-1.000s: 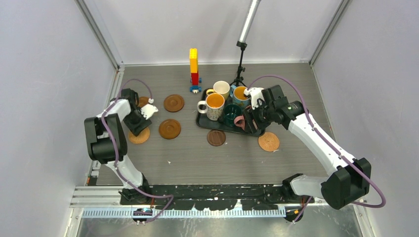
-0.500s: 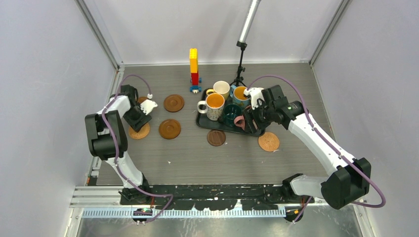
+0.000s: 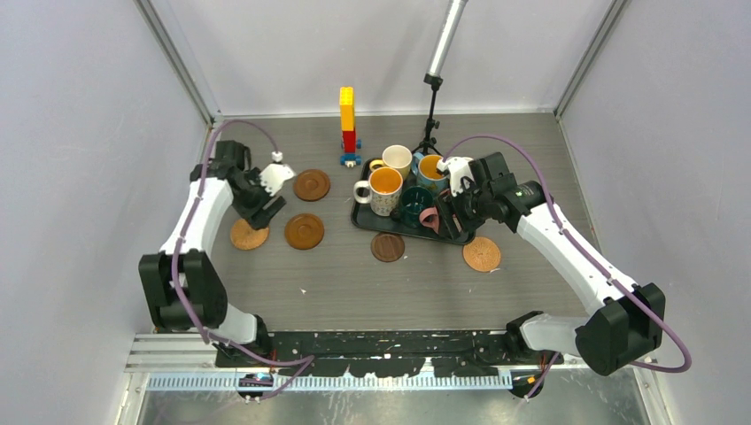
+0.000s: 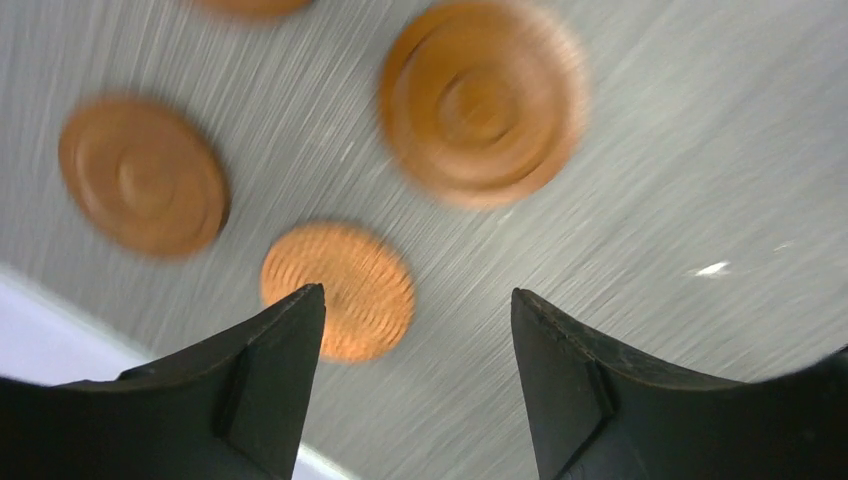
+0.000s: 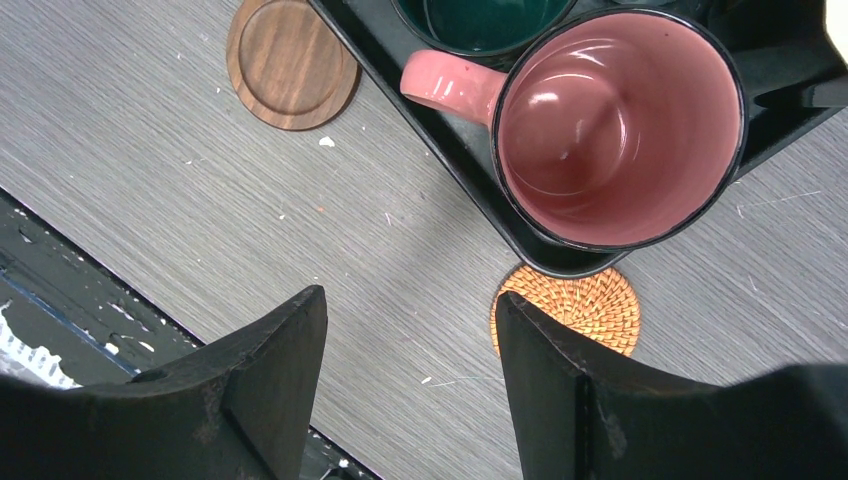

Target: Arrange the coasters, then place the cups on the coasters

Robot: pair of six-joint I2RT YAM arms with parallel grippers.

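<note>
top external view first: where do your two grippers sit?

my left gripper (image 3: pixel 266 211) hangs over the left part of the table (image 3: pixel 354 283), just above a woven coaster (image 3: pixel 249 235). a glossy brown coaster (image 3: pixel 304 231) lies just right of that one, and a second brown coaster (image 3: pixel 312 184) lies farther back. my right gripper (image 3: pixel 445 226) is at the near right corner of the black tray (image 3: pixel 365 218), by the pink cup (image 3: pixel 429 217).

are they holding anything?

no. in the left wrist view my fingers (image 4: pixel 270 390) stand well apart with only bare table between them. the woven coaster shows just past one fingertip, and the brown discs around it are blurred. in the right wrist view the jaws are spread too, with nothing between them. the pink cup stands in the tray's corner, its handle just beside the dark teal cup (image 5: pixel 485 20).

and the rest?

five cups are bunched together at the tray: the patterned cup (image 3: pixel 384 189), the cream cup (image 3: pixel 397 159), the blue cup (image 3: pixel 431 168), the teal and the pink. none sits on a coaster. a dark wood coaster (image 3: pixel 388 247) lies just in front of the tray, and another woven disc (image 3: pixel 482 254) lies beside its right corner. a toy brick tower (image 3: pixel 347 124) stands behind.
</note>
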